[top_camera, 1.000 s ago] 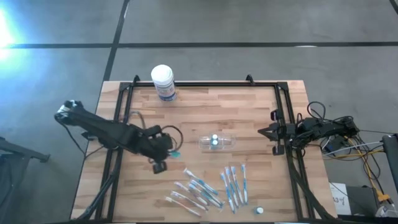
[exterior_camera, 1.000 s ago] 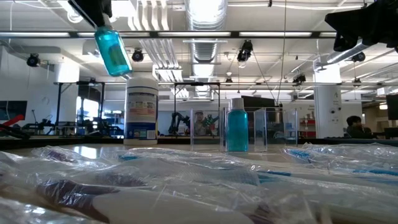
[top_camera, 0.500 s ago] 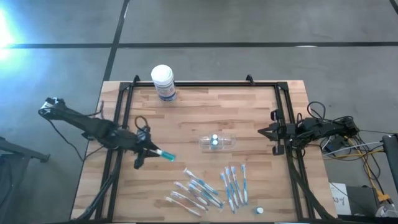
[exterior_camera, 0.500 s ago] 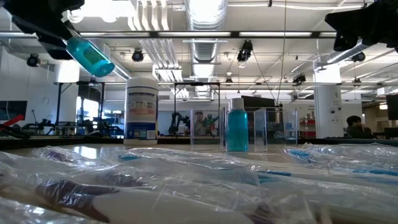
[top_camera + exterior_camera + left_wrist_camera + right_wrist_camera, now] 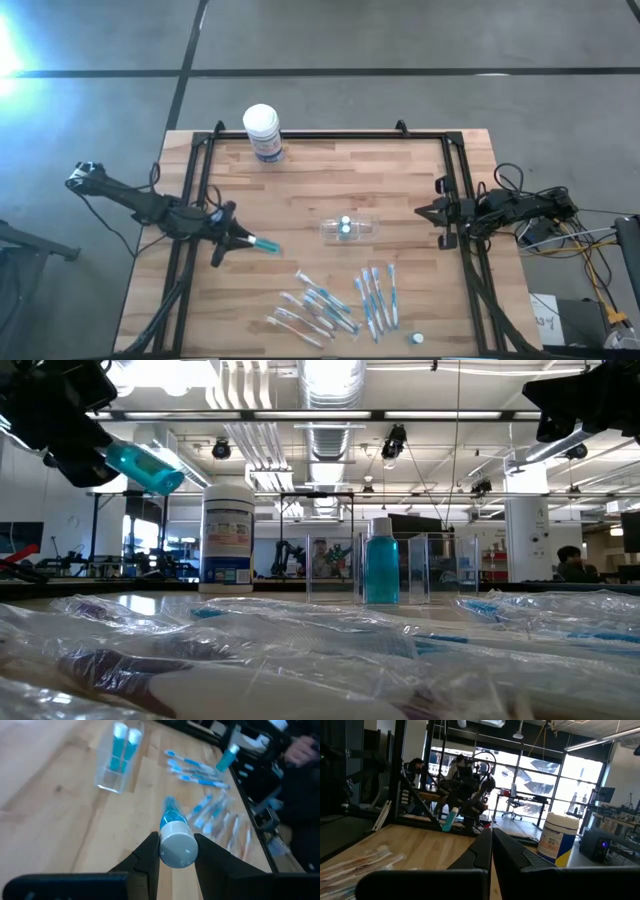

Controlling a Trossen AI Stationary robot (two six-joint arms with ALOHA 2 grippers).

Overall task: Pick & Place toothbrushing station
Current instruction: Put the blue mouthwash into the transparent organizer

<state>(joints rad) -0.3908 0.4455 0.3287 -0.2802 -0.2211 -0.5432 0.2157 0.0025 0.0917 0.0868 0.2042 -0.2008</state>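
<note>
The toothbrushing station [image 5: 350, 228] is a small clear holder standing on the table's middle, with blue white-capped bottles inside it [image 5: 117, 757]. My left gripper [image 5: 238, 240] hovers over the table's left part, left of the holder, shut on a small blue bottle [image 5: 262, 244] [image 5: 145, 467]. My right gripper [image 5: 424, 212] waits shut at the table's right edge, above the table. My left gripper pinches the bottle's white cap end [image 5: 177, 849] between its two fingers [image 5: 150, 857]. The blue body [image 5: 171, 816] sticks out forward along the fingers, toward the table's right. The fingers lie nearly level, slanting a little down. The bottle is lifted clear of the table.
A white round tub [image 5: 262, 132] with a blue label stands at the far edge. Several wrapped toothbrushes [image 5: 320, 305] [image 5: 378, 295] lie across the near middle, and a small blue bottle stands near the front edge. Black frame rails [image 5: 195, 190] run along the table's sides.
My left gripper has drawn back toward the table's left edge and come down, tipping from pointing steeply down to nearly level. The blue bottle has gone with it, from hanging almost upright to lying slanted, still clear of the table.
</note>
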